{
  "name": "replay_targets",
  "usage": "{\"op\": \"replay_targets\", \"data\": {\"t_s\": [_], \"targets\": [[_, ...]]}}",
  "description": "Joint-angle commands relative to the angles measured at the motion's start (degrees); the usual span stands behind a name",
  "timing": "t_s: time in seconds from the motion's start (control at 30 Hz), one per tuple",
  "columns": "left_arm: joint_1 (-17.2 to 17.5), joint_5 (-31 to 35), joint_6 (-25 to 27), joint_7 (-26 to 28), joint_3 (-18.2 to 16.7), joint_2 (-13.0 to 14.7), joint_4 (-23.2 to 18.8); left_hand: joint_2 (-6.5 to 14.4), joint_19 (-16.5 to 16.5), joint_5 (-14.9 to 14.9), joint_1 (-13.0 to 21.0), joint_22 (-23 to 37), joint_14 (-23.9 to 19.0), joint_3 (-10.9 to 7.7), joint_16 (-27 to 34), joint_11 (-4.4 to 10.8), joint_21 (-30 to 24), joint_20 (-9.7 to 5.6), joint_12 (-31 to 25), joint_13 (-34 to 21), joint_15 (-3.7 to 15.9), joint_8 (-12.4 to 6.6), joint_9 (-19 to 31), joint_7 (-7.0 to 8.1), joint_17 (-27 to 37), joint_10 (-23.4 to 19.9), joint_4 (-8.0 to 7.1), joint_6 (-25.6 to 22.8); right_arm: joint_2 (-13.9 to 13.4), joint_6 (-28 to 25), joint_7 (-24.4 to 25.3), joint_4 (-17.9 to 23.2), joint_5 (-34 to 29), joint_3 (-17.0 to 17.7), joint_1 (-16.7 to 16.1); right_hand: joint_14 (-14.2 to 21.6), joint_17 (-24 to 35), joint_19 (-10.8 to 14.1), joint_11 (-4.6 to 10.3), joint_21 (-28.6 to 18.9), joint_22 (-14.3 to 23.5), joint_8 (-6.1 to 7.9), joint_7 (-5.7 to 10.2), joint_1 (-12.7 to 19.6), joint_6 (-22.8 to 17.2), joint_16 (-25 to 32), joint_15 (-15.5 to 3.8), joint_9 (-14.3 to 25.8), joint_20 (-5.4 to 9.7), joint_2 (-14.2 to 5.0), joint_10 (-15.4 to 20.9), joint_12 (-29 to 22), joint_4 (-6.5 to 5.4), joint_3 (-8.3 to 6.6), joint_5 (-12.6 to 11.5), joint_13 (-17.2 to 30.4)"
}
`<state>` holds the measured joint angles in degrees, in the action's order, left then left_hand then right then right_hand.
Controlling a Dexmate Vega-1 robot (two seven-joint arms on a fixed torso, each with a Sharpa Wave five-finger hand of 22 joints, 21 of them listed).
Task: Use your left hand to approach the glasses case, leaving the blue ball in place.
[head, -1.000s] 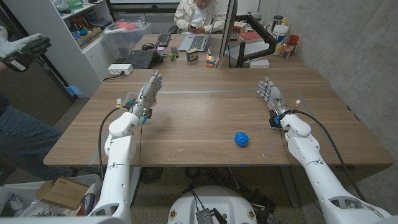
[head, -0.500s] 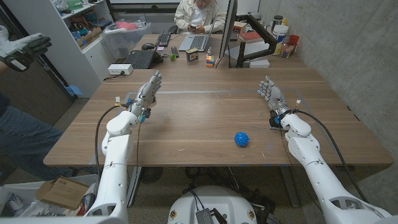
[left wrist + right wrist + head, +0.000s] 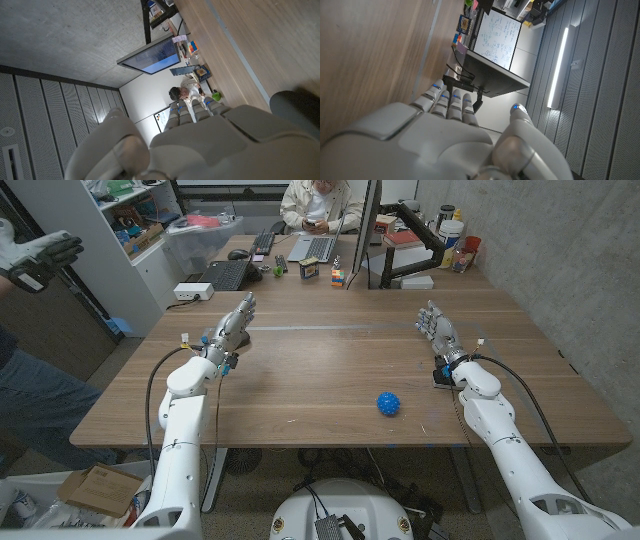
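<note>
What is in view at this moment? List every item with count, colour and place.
Ball: one, blue, on the table nearer the right arm.
Table: one, brown wood, under both arms.
Keyboards: two, black, on the far desk.
Laptop: one, grey, on the far desk.
Person: one, light top, seated behind the desk.
Glasses case: one, dark, on the table by the left hand, partly hidden.
Left hand: pale grey, fingers apart, holds nothing.
Right hand: pale grey, fingers apart, holds nothing.

Robot hand [image 3: 210, 145] over wooden table [image 3: 260, 45], seated person [image 3: 186, 94] beyond.

Head camera high, looking down over the wooden table [image 3: 320, 370], wrist cameras close behind each hand — inverted, sharing table and back desks
</note>
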<state>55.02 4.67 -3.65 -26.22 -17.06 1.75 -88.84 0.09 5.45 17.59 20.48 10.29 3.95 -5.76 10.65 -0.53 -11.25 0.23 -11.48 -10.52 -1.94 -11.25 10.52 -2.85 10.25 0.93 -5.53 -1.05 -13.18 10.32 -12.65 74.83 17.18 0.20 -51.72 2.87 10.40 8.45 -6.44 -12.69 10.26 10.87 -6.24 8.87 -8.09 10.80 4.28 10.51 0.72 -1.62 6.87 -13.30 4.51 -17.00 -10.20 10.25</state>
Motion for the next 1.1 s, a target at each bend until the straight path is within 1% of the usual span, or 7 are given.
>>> {"op": "replay_targets", "data": {"t_s": [0.03, 0.3, 0.57, 0.83, 1.1], "targets": [[0.9, 1.9, -0.8, 1.0, -0.3, 1.2, -1.7, -0.1, 0.1, -0.2, 0.9, 0.1, -0.1, -0.27, 0.3, 0.00, -0.1, 0.55, -0.4, -0.3, 0.03, -0.39, 0.2, -0.15, 0.2, -0.2, 0.38, -0.4, -0.1, -0.1, -0.2, -0.5, -0.2, -0.1, 0.8, 0.0, 0.1, 0.1, 0.02, 0.4, 0.2, 0.20, 0.66, 0.5, -0.1, 0.0, 0.04, 0.1, 0.00, -0.57, 0.4, 0.2, 0.19, 0.02, -0.4, 0.3], [1.7, 3.8, -1.2, 2.3, -0.7, 2.0, -3.5, 0.1, 0.4, -0.2, 1.2, 0.1, -0.2, -0.30, 0.3, 0.07, 0.0, 0.97, -0.4, -0.3, 0.08, -0.38, 0.2, 0.02, 0.2, -0.3, 0.54, -0.5, 0.1, -0.1, -0.2, -1.0, -0.5, -0.3, 1.3, 0.1, 0.1, 0.1, 0.00, 0.4, 0.2, 0.24, 0.78, 0.5, -0.2, 0.0, -0.01, 0.1, -0.02, -0.60, 0.5, 0.2, 0.24, 0.06, -0.4, 0.3], [1.7, 4.5, -1.0, 2.6, -0.9, 2.5, -3.7, 0.2, 0.5, -0.2, 1.5, 0.1, -0.3, -0.32, 0.3, 0.19, 0.0, 1.14, -0.4, -0.3, 0.08, -0.37, 0.2, 0.13, 0.2, -0.3, 0.65, -0.5, 0.3, 0.2, -0.5, -1.7, -0.7, -0.5, 1.9, 0.1, 0.1, 0.2, -0.12, 0.5, 0.2, 0.25, 0.83, 0.6, -0.3, 0.0, 0.07, 0.2, -0.09, -0.60, 0.6, 0.2, 0.27, 0.11, -0.4, 0.3], [1.3, 6.1, -0.5, 2.7, -0.9, 4.1, -3.6, 0.3, 0.6, -0.3, 1.7, 0.1, -0.3, -0.34, 0.3, 0.25, 0.0, 1.19, -0.4, -0.3, 0.11, -0.37, 0.2, 0.07, 0.2, -0.4, 0.77, -0.6, 0.4, -0.1, -0.5, -1.9, -0.9, -0.5, 2.2, 0.2, 0.1, 0.1, -0.09, 0.6, 0.2, 0.24, 0.85, 0.5, -0.2, 0.0, 0.10, 0.2, -0.17, -0.66, 0.6, 0.3, 0.23, 0.15, -0.4, 0.3], [1.5, 9.0, 0.0, 3.8, -0.3, 5.4, -4.4, 0.3, 0.7, -0.3, 2.0, 0.1, -0.4, -0.34, 0.3, 0.40, 0.0, 1.24, -0.4, -0.3, 0.18, -0.38, 0.2, 0.04, 0.2, -0.5, 0.89, -0.7, 0.3, -0.2, -0.6, -1.7, -1.1, -0.4, 2.2, 0.2, 0.2, 0.2, -0.10, 0.6, 0.2, 0.24, 0.88, 0.5, -0.2, 0.0, 0.10, 0.2, -0.14, -0.65, 0.7, 0.3, 0.25, 0.21, -0.4, 0.3]]}}
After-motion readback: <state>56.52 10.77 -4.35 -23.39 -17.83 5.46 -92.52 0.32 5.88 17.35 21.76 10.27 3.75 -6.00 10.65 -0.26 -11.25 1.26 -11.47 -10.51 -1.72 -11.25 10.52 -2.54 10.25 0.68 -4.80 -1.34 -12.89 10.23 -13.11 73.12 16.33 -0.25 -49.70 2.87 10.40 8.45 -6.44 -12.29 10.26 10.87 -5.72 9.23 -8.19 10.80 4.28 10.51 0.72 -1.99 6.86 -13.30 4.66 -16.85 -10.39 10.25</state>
